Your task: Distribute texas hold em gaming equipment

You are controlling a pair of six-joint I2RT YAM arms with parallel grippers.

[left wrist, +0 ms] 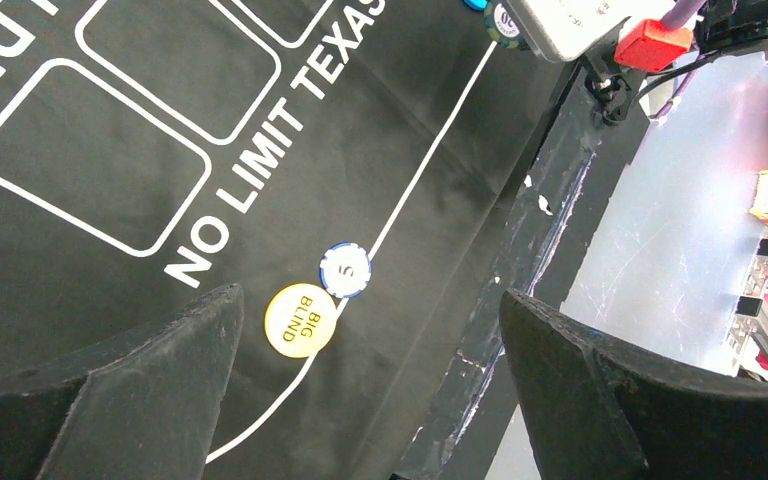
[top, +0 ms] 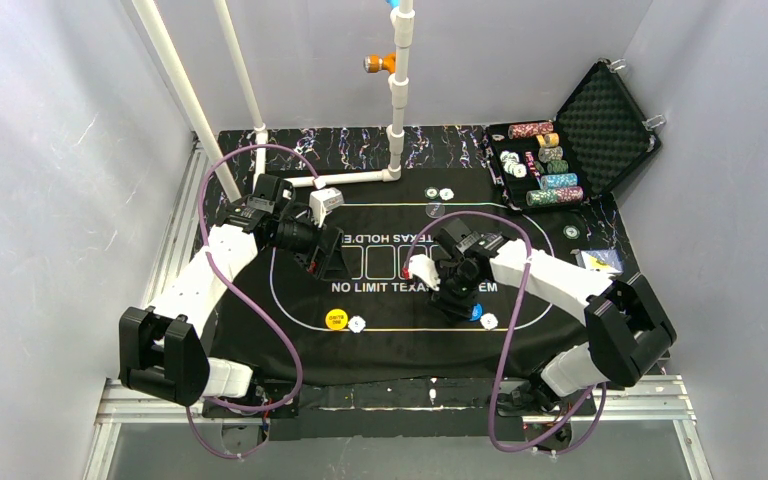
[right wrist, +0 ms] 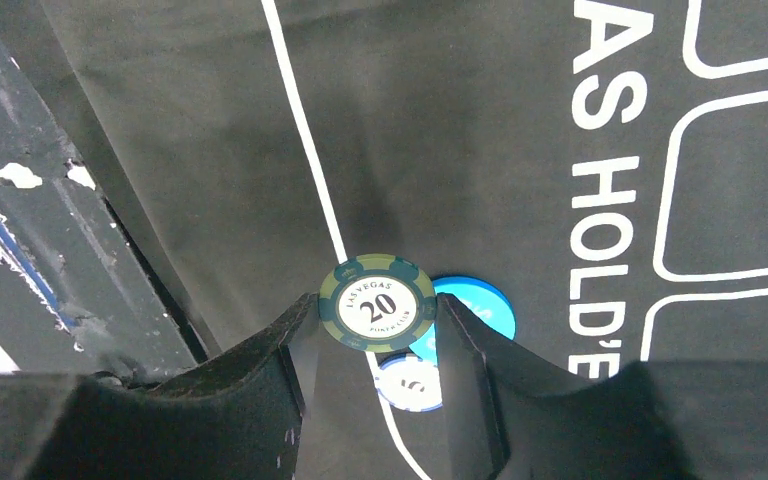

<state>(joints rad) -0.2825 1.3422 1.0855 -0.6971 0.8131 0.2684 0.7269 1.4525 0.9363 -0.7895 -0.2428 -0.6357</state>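
Observation:
My right gripper is shut on a green "20" poker chip, held flat above the mat's white line. Under it lie a blue button disc and a white "5" chip. From above, that gripper hangs just left of the blue button and the white chip. My left gripper is open and holds nothing. Below it sit a yellow "BIG BLIND" button and another white "5" chip. In the top view it is over the mat's left part.
The open black case at the back right holds rows of chips. Two chips lie at the mat's far edge, a green chip and playing cards at the right. White pipe posts stand behind. The black mat ends near the arm bases.

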